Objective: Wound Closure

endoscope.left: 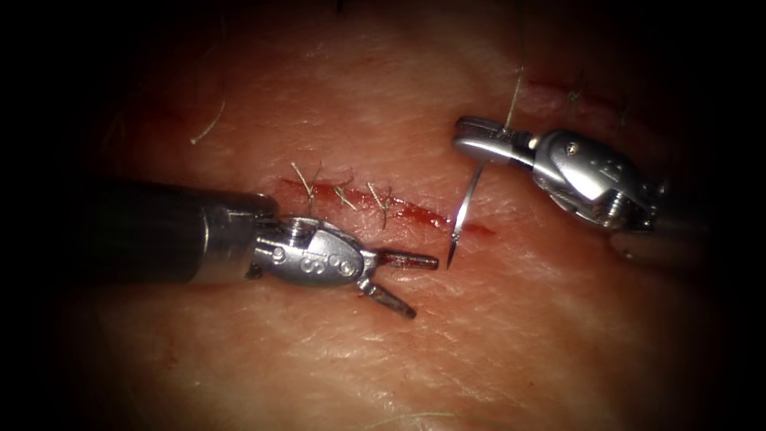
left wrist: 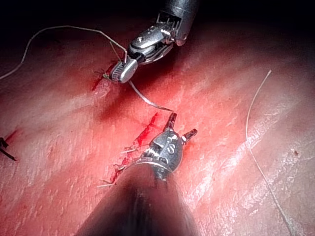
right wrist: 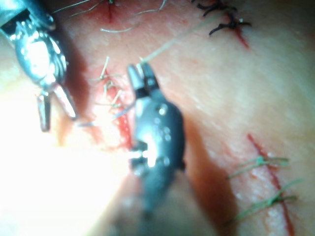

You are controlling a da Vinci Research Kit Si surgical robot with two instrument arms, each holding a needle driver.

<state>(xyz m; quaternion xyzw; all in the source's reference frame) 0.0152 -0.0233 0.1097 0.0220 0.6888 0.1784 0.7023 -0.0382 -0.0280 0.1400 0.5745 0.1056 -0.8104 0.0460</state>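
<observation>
The cut [endoscope.left: 399,209] runs across the tissue [endoscope.left: 495,335] with red fluid in it and several stitches with short cut ends [endoscope.left: 381,201] along its left part. My right tool [endoscope.left: 464,136] is shut on the back end of the curved needle [endoscope.left: 469,199]. The needle hangs down with its point just below the cut, short of its right end; I cannot tell whether the point touches the tissue. Thread [endoscope.left: 515,97] rises from those jaws. My left tool [endoscope.left: 423,286] lies below the cut, open and holding nothing, one jaw tip close to the needle point. In the left wrist view the left tool [left wrist: 182,125] faces the needle [left wrist: 147,101] and the right tool [left wrist: 119,73].
Loose thread [left wrist: 64,28] trails over the tissue behind the right tool, and another strand [left wrist: 256,113] lies further off. Other stitched cuts sit nearby, one with dark knots [right wrist: 224,17] and one with green stitches [right wrist: 261,162]. The left tool [right wrist: 49,105] is beside the right tool [right wrist: 140,73].
</observation>
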